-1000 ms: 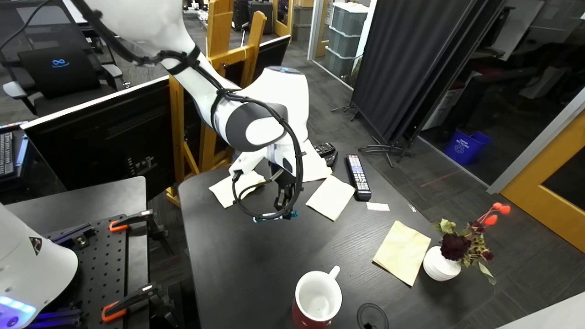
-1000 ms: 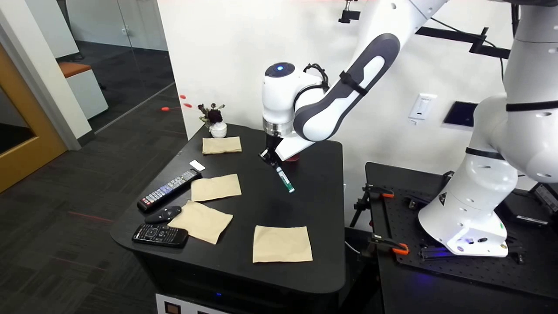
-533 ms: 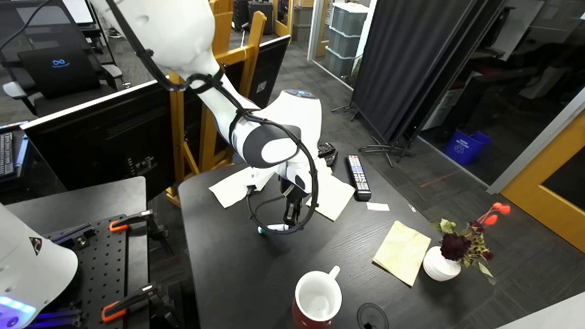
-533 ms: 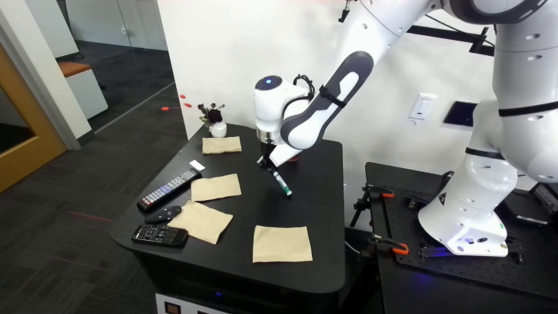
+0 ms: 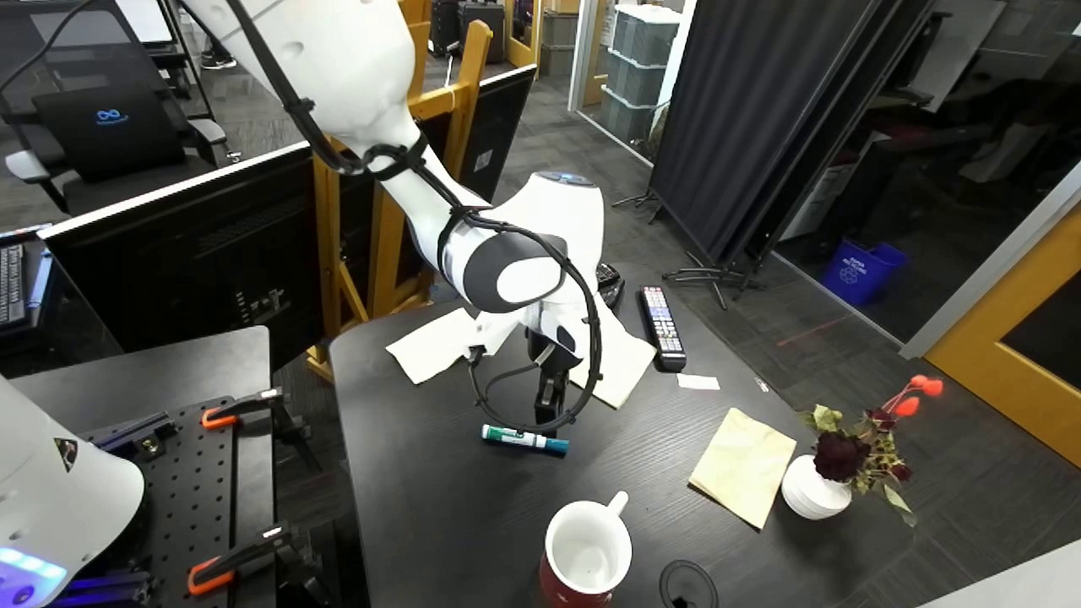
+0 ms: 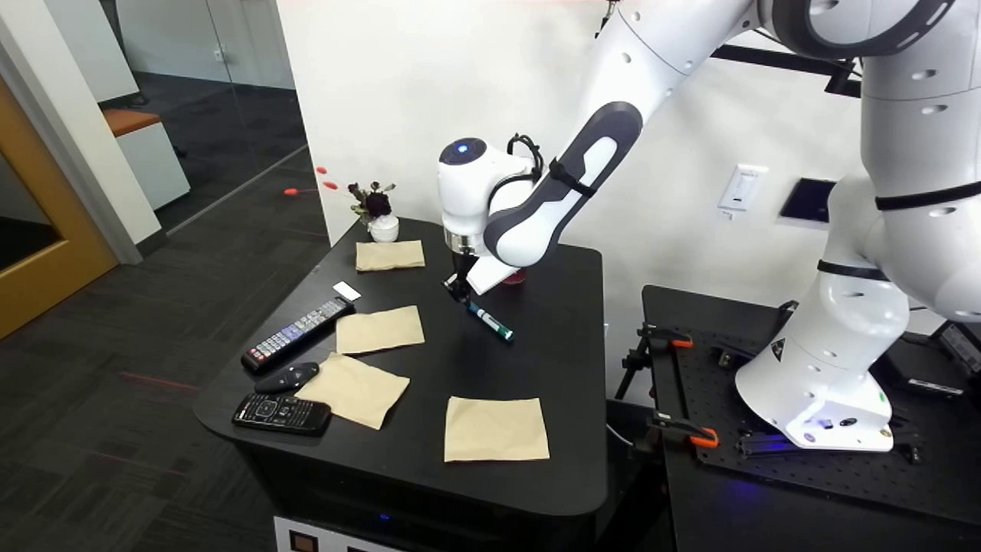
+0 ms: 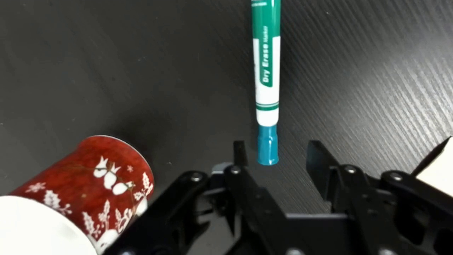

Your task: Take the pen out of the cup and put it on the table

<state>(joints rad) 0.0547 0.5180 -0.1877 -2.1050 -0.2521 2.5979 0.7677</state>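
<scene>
The pen, a green and white marker with a teal-blue end, lies flat on the black table [image 5: 448, 498] in both exterior views [image 5: 517, 437] [image 6: 492, 323] and in the wrist view [image 7: 268, 81]. My gripper [image 7: 276, 150] is open, its fingers on either side of the teal end and apart from it. In the exterior views the gripper [image 5: 551, 411] [image 6: 460, 295] is low over that end. The cup [image 5: 589, 549], red outside and white inside with a small handle, stands upright with no pen in it. It shows at lower left in the wrist view [image 7: 102, 177], mostly hidden in an exterior view [image 6: 515, 277].
Several pale paper sheets [image 5: 743, 469] [image 6: 497, 429] lie on the table. Remotes [image 6: 297, 335] [image 6: 281, 414] lie along one edge. A white vase with flowers [image 5: 815, 490] stands near the cup. A dark round ring-like thing [image 5: 688, 583] lies beside the cup.
My gripper has come down with the pen, opened and let it go. The pen, held tilted above the table earlier, now lies flat on it. The cup has not moved.
</scene>
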